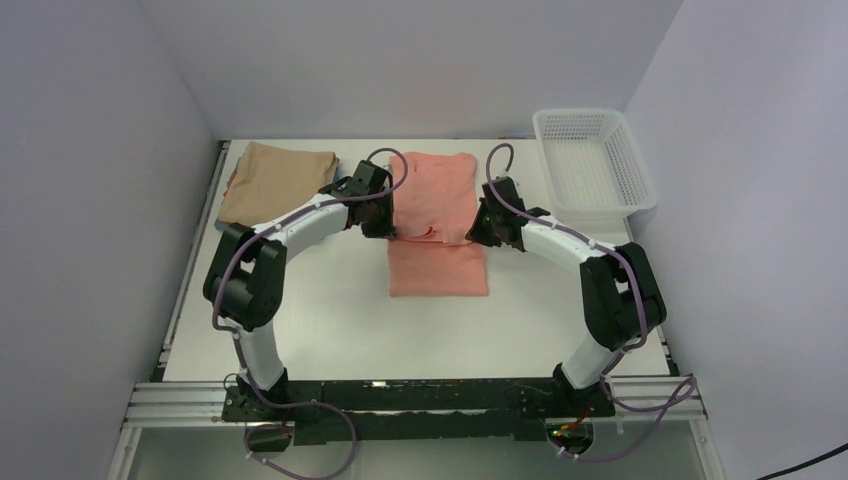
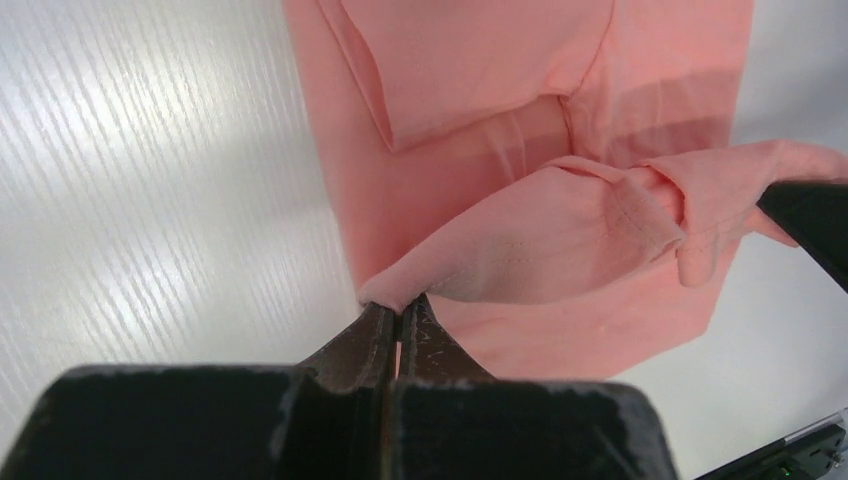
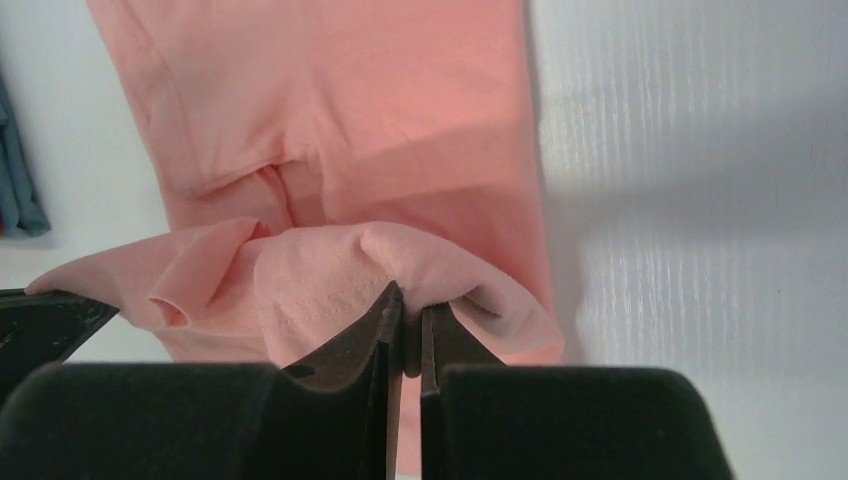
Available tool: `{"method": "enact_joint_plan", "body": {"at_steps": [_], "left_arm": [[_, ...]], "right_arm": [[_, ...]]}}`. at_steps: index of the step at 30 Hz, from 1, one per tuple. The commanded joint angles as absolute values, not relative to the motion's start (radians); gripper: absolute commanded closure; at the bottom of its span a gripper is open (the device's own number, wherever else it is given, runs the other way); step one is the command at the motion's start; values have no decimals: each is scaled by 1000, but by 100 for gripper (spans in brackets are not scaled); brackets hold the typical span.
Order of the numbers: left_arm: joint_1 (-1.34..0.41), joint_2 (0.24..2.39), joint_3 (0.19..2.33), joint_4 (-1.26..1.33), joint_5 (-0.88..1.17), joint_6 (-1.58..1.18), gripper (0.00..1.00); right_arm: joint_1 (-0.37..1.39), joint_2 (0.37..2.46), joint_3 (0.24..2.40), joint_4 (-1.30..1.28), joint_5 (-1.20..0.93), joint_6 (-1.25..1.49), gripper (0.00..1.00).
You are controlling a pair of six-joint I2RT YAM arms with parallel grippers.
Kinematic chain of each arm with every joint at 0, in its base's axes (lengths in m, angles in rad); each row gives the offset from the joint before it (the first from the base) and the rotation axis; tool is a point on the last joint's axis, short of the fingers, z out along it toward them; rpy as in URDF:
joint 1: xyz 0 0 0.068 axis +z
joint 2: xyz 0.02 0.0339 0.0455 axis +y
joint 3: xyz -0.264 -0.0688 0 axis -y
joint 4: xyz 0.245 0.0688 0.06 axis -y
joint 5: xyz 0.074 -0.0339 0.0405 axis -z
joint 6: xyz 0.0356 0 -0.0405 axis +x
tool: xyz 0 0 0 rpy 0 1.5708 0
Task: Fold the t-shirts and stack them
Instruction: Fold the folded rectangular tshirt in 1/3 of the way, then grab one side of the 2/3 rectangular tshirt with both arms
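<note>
A salmon-pink t-shirt (image 1: 438, 225) lies lengthwise at the table's middle, its sides folded in. My left gripper (image 1: 382, 228) is shut on its left edge (image 2: 400, 290) and my right gripper (image 1: 487, 232) is shut on its right edge (image 3: 420, 285). Between them the near part of the shirt hangs lifted over toward the far part as a sagging fold (image 2: 580, 225), also in the right wrist view (image 3: 300, 275). A folded tan t-shirt (image 1: 280, 178) lies at the back left. A blue cloth edge (image 3: 15, 180) shows at the far left of the right wrist view.
A white plastic mesh basket (image 1: 592, 160) stands at the back right corner of the table. White walls close in the left, back and right sides. The arm bases sit on a rail (image 1: 420, 400) at the near edge.
</note>
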State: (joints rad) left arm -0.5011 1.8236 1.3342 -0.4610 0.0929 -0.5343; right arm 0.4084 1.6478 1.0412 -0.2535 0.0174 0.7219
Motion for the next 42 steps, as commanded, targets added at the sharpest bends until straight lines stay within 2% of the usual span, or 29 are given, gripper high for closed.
{"method": "enact_joint_plan", "body": {"at_steps": [1, 4, 6, 8, 9, 10, 11, 12, 13, 14, 15, 19, 28, 35, 36, 37, 39, 42], "left_arm": [[-492, 1874, 1396, -450, 126, -492, 100], [-488, 1908, 1418, -445, 130, -494, 98], [-488, 1926, 1433, -450, 125, -495, 90], [-484, 1932, 1451, -459, 129, -495, 78], [-483, 1928, 1456, -459, 135, -492, 70], [-482, 1920, 1460, -459, 140, -490, 56], [-483, 1906, 1465, -457, 141, -487, 39], [-483, 1891, 1467, -459, 141, -482, 12], [-483, 1871, 1468, -460, 141, -476, 2], [-482, 1850, 1467, -462, 145, -469, 1], [-484, 1827, 1454, -462, 151, -465, 1], [-491, 1698, 1318, -426, 169, -484, 1], [-546, 1426, 888, -277, 220, -593, 0], [-601, 1428, 775, -181, 183, -660, 1], [-602, 1441, 772, -171, 171, -667, 2], [-602, 1479, 784, -177, 155, -670, 11], [-604, 1515, 799, -183, 154, -668, 20], [-604, 1560, 803, -170, 141, -676, 26]], "right_arm": [[389, 1683, 1079, -163, 55, 702, 92], [379, 1725, 1093, -133, 36, 688, 90], [376, 1749, 1111, -129, 23, 686, 87], [374, 1770, 1137, -145, 23, 681, 77], [373, 1779, 1153, -162, 33, 682, 68], [372, 1784, 1168, -179, 38, 683, 58], [372, 1785, 1184, -200, 45, 685, 43], [371, 1781, 1195, -223, 61, 696, 32], [370, 1770, 1199, -240, 71, 704, 18], [371, 1751, 1194, -249, 79, 707, 5], [372, 1730, 1179, -250, 94, 712, 1], [371, 1613, 1070, -234, 96, 732, 0], [372, 1381, 763, -262, -58, 742, 0], [373, 1299, 610, -189, -132, 779, 1], [373, 1298, 606, -182, -138, 777, 2], [372, 1304, 602, -179, -139, 779, 6], [372, 1311, 599, -178, -124, 782, 9], [372, 1330, 591, -170, -104, 784, 16]]}}
